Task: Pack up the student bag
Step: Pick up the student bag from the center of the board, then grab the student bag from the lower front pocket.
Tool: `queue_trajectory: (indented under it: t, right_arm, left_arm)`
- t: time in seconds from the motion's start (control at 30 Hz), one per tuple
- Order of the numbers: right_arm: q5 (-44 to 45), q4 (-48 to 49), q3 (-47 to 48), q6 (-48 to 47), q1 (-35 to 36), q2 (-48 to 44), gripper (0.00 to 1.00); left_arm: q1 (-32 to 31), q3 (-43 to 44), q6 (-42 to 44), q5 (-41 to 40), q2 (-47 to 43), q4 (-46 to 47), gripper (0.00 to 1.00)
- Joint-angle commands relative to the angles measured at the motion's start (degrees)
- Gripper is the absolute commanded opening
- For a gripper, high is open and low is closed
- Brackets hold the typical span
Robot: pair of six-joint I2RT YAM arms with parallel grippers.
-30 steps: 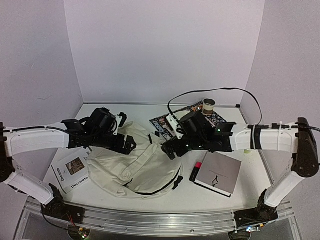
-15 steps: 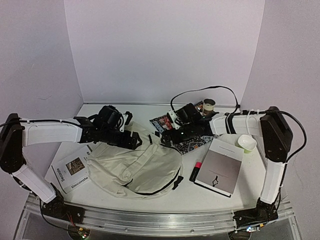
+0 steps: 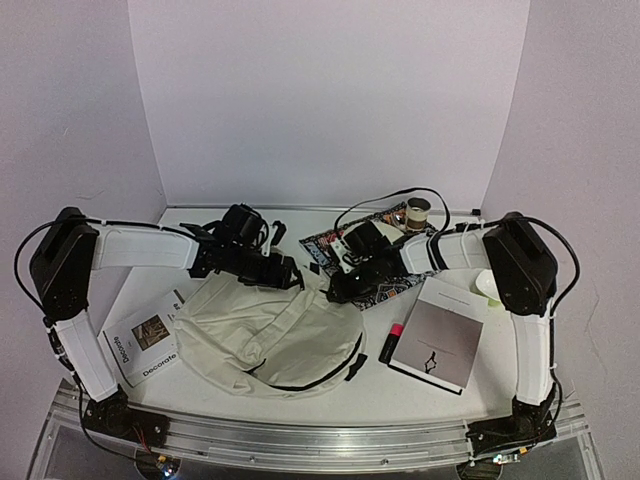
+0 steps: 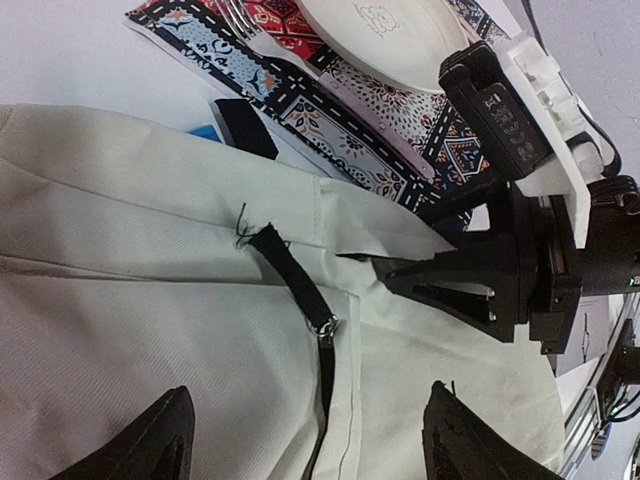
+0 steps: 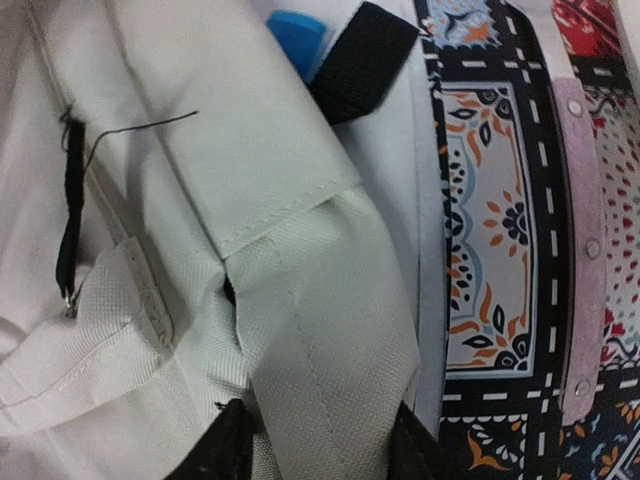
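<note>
A: Where does the student bag (image 3: 270, 345) lie?
B: Flat and slack on the table (image 3: 200, 222), cream cloth up, its top edge right under the tips of both grippers.
A: And the right gripper (image 5: 318, 412)?
B: Clamped on the bag. From its own wrist, a cream band of cloth fills the gap between its fingers, and the left wrist view shows those tips drawn to a point on that fold.
A: The left gripper (image 4: 310, 392)?
B: Spread wide, holding nothing, poised over the cloth. The zipper pull (image 4: 322, 326) lies ahead of it, about midway between its fingers, on the black tape.
A: So the step is opening the mouth?
B: I judge so. The right should hold its fold firm and raise it slightly, so the zipper line goes taut. The left should go forward and down until the metal pull sits between its pads, then close on the pull alone.
A: What could spoil it?
B: Loose cloth pinched with the pull would jam the slider. Also, the patterned mat (image 5: 490, 250) lies just off to one side of the right gripper, and a sideways tug could drag it and the plate (image 4: 380, 30) on it
</note>
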Motion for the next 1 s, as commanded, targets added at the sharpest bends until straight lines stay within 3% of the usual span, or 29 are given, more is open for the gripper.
queue_trajectory:
  t: [0.0,0.07,0.17,0.73,0.97]
  right_arm:
    - [-4.07,-1.91,0.34,-0.01,0.43,-2.69,0.20]
    - [-4.59,-1.87,-0.90,0.48,0.51,-4.85,0.08]
    - [-4.50,-1.31,-3.04,1.00,1.30,-7.92,0.00]
    - [0.98,7.25,-11.71,2.79,5.09,-16.40,0.00]
    - [1.17,8.44,-12.08,2.89,5.70,-17.15,0.00]
  left_arm:
    - [0.62,4.38,-2.01,2.69,1.48,1.59,0.76]
    - [0.64,5.07,-3.26,2.98,1.83,1.58,0.74]
    - [0.70,6.07,-5.46,2.92,2.28,1.66,0.69]
    - [0.53,8.13,-13.29,8.42,7.90,4.78,0.42]
    - [0.03,8.57,-14.28,9.61,9.41,5.54,0.38]
